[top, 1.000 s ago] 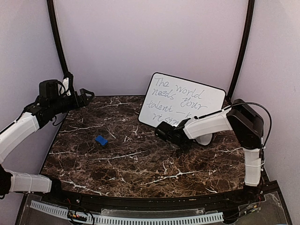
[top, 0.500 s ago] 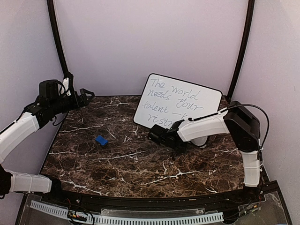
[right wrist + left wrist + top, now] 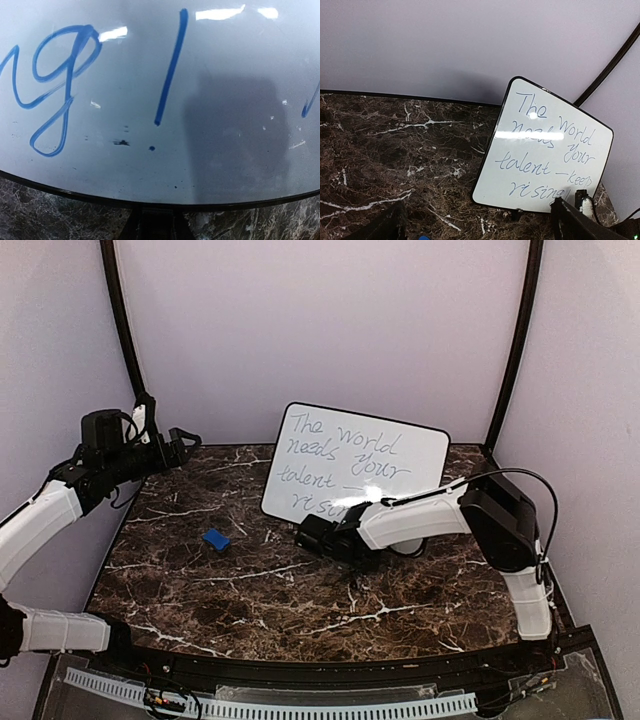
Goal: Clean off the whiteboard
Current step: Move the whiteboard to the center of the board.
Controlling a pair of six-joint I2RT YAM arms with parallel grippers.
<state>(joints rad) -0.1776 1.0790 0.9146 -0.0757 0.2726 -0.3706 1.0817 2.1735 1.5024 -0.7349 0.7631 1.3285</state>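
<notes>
The blue eraser block [image 3: 215, 539] lies alone on the left half of the worktop [image 3: 250, 590], well apart from both arms, and nothing lies between it and the board. My left end effector [image 3: 184, 444] hangs above the far left corner with its fingers spread wide and nothing in them. From its wrist camera I look straight across at the board's written face.

The whiteboard [image 3: 355, 465] stands tilted up toward the back of the worktop, a little right of centre. I cannot tell whether its lower edge touches the surface. My right end effector [image 3: 313, 537] sits at that lower edge and is clamped on it — in the right wrist view the dark fingers [image 3: 150, 227] meet the thin black rim just below the exclamation mark.

The board is a flat, glossy white rectangle with rounded corners, covered in blue handwriting and bright patches of glare. The worktop is dark brown marble with white veins, and the walls [image 3: 320, 320] behind are plain pale lilac.
</notes>
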